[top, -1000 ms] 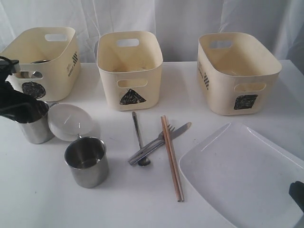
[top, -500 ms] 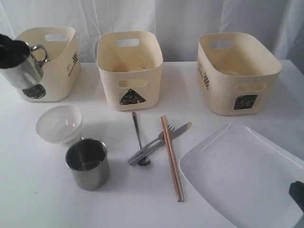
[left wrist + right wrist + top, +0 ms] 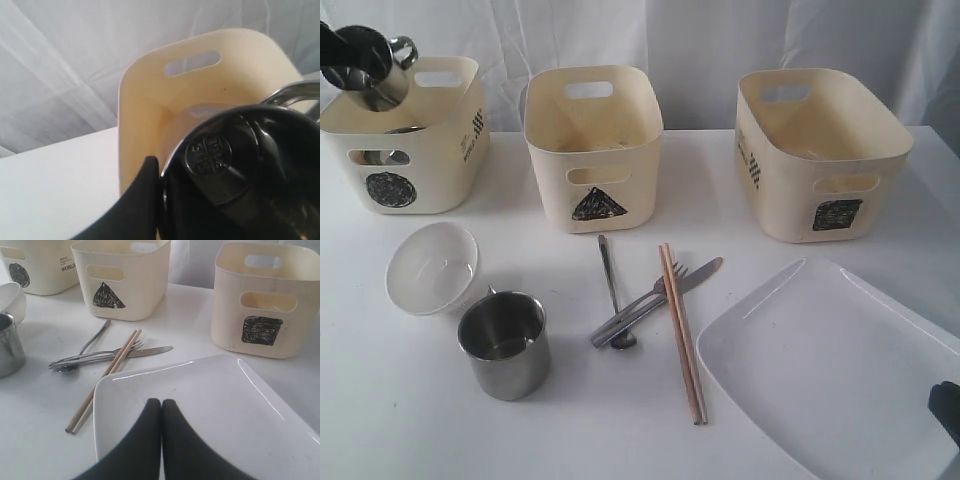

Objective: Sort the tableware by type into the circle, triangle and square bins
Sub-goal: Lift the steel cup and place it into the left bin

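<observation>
Left gripper (image 3: 342, 60) clamped on shiny steel mug (image 3: 382, 72), tilted, above circle bin (image 3: 430, 140) at table (image 3: 720, 215) far-left corner. Right gripper (image 3: 161, 407) closed, empty, over white plate (image 3: 225, 400), near-right corner.

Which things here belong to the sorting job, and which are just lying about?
Job:
held steel mug, standing steel mug, white bowl, steel spoon, steel fork, steel knife, wooden chopsticks, large white rectangular plate, cream plastic tubs: circle tub, triangle tub, square tub, steel item inside the circle tub.

Lying about:
nothing loose; only the white table and white curtain.
</observation>
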Action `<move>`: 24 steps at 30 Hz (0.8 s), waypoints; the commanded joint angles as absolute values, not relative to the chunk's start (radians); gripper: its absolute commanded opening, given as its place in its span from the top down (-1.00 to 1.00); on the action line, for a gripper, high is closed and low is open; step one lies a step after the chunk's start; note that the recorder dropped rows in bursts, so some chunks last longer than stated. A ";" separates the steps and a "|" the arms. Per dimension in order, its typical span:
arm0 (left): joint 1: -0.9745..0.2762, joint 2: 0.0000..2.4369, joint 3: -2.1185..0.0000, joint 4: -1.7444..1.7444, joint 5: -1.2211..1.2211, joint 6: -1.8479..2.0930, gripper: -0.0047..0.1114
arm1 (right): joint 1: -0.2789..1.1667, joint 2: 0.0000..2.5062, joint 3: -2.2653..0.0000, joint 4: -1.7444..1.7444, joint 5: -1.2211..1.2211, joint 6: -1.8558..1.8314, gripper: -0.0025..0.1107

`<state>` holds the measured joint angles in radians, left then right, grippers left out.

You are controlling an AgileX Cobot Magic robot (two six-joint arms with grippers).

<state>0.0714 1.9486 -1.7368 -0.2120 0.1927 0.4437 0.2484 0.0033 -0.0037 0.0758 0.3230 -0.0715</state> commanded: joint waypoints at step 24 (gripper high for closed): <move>0.068 1.820 -1.827 -0.369 0.605 0.440 0.14 | 0.251 0.000 0.000 0.078 0.313 -0.072 0.96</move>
<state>0.0714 1.9204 -1.8202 -0.3488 0.4613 0.4501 0.2484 0.0033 -0.0037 0.0758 0.3230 -0.0715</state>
